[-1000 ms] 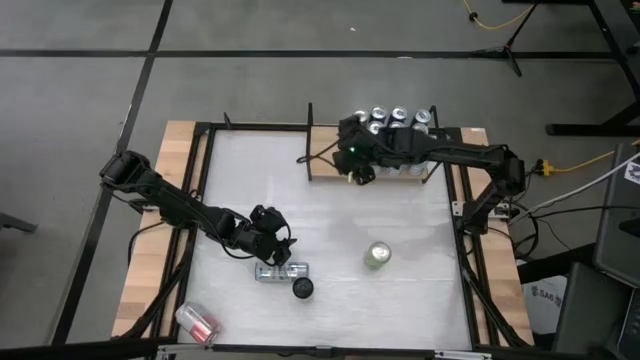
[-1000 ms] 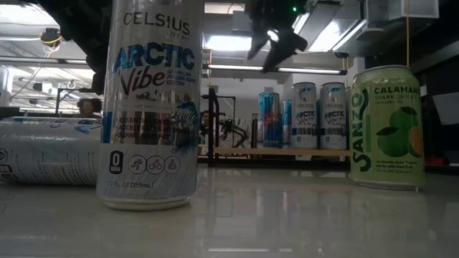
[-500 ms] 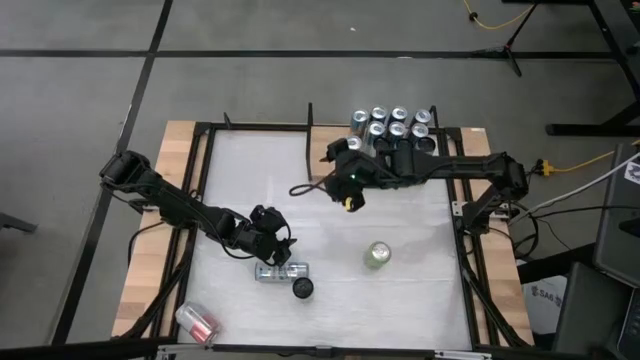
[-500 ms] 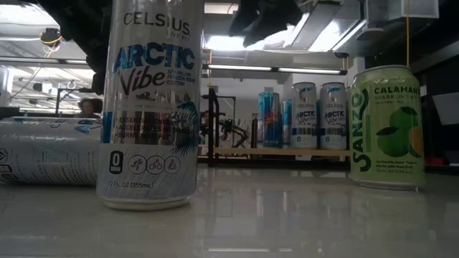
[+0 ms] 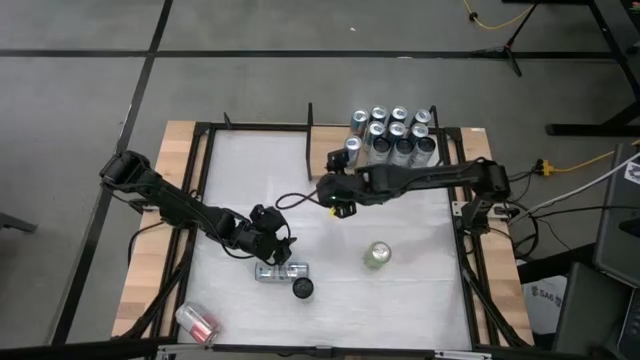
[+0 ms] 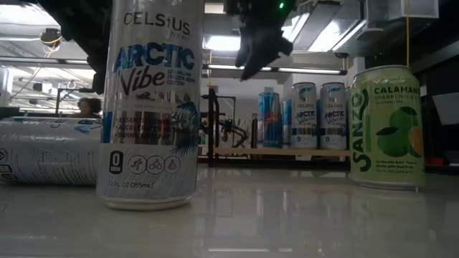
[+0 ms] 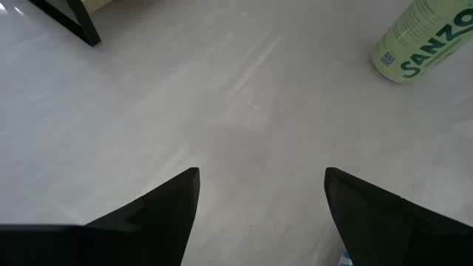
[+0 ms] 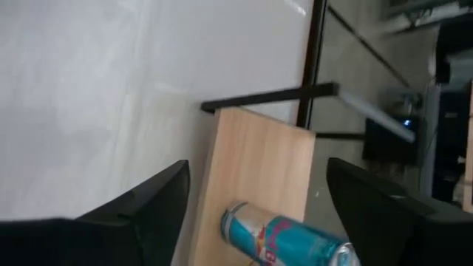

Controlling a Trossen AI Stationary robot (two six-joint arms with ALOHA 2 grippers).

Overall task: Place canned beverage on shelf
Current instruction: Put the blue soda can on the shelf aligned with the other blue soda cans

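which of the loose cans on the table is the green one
The Sanzo can, standing upright alone right of centre. The other loose cans are silver or pink: one upright, one lying beside it, one lying at the near-left corner.

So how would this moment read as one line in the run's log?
right hand: open, empty, above table near shelf | left hand: open, above lying can | green can: upright on table, not yet shelved
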